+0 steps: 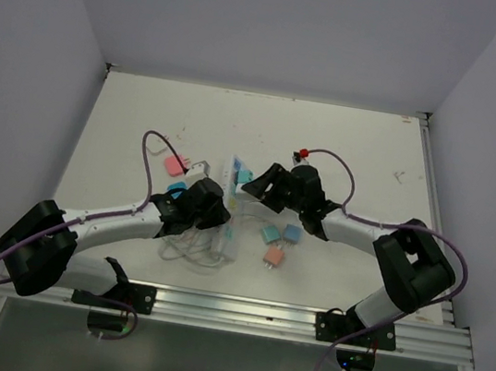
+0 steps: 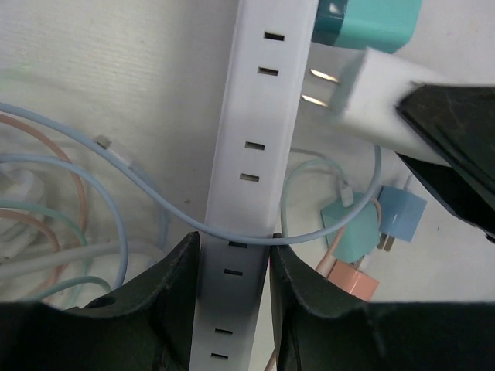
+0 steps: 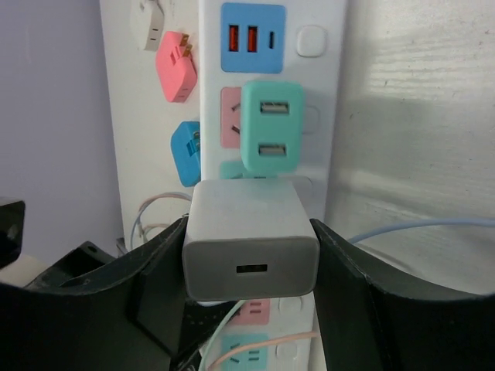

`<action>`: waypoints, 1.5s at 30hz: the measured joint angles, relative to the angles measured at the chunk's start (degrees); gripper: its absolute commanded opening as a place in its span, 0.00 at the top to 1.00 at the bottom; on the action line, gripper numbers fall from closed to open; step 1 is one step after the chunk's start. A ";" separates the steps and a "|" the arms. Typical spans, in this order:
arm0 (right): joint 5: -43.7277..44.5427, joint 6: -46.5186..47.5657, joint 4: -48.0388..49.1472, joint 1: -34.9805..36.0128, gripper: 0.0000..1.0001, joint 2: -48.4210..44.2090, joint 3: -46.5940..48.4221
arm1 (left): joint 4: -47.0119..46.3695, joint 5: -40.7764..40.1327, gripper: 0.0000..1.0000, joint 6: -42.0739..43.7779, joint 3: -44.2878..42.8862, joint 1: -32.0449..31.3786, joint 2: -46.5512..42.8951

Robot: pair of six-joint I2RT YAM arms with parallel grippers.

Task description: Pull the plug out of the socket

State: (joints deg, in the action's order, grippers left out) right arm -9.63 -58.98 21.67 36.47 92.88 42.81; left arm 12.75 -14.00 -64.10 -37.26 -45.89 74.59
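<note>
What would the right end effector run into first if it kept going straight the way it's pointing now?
Probably the socket: the white plug clamped in the right end effector has its prongs aimed at it. The teal plug sits just beside that line, and depth is unclear.

Our left arm (image 1: 112,221) and right arm (image 1: 354,227) are white tubes with bulky black joints, each with a purple cable (image 1: 147,173) looping behind the jaws. On left gripper (image 2: 232,255) and right gripper (image 3: 251,247) alike, the fingers (image 2: 162,309) flanking the jaws are broad matte-black wedges.
</note>
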 measured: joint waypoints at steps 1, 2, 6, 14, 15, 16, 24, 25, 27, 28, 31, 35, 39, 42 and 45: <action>0.09 0.13 -0.04 0.00 1.00 -1.11 -0.28 | 0.26 -0.85 1.00 -0.48 -0.07 0.00 0.00; 0.13 0.22 -0.37 -0.11 1.00 -2.49 -0.44 | 0.72 -2.75 1.00 -1.42 -0.11 0.17 0.00; 0.17 0.74 -0.28 -0.50 1.00 -6.43 -0.46 | 3.06 -9.05 1.00 -4.02 -0.52 1.88 -0.22; 2.89 5.62 -7.32 -0.66 1.00 -7.48 0.09 | 4.44 -11.85 1.00 -4.15 -0.79 2.01 -0.59; 4.59 7.30 -9.53 -0.70 1.00 -7.91 0.33 | 4.46 -11.85 1.00 -3.80 -0.72 2.01 -0.76; 6.27 8.90 -11.45 -0.79 1.00 -8.57 0.39 | 4.24 -11.82 1.00 -3.56 -0.55 2.01 -1.01; 23.37 23.26 -20.59 -1.25 0.93 -17.59 -0.63 | -0.42 -9.14 1.00 2.86 2.34 2.34 -3.23; 25.38 24.63 -20.61 -1.25 0.91 -18.25 -1.16 | -1.09 -8.39 1.00 3.87 2.38 2.38 -3.15; 28.74 26.88 -20.90 -1.25 0.89 -18.62 -2.21 | -2.38 -6.71 1.00 5.51 2.45 2.43 -2.80; 30.27 27.76 -21.00 -1.27 0.88 -18.49 -2.84 | -3.06 -5.68 1.00 6.34 2.51 2.40 -2.60; 34.05 29.44 -21.46 -1.29 0.84 -17.14 -4.35 | -4.79 -3.45 1.00 7.82 2.75 2.38 -2.25; 37.07 29.70 -21.62 -1.29 0.78 -14.49 -5.90 | -5.95 -1.81 1.00 9.18 3.10 2.38 -2.19; 37.62 29.38 -21.46 -1.29 0.57 -13.31 -6.84 | -6.47 -0.92 1.00 9.81 3.13 2.38 -2.01; 37.24 29.03 -20.83 -1.29 0.37 -13.38 -7.23 | -6.93 -0.48 1.00 9.94 3.23 2.38 -1.88; 36.17 28.30 -20.28 -1.29 0.26 -13.64 -7.89 | -7.50 -0.04 1.00 9.99 3.39 2.38 -1.77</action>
State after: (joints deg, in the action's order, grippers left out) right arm 26.55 -30.68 1.39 35.18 79.24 34.92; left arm 5.26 -14.04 -54.11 -33.87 -43.51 72.82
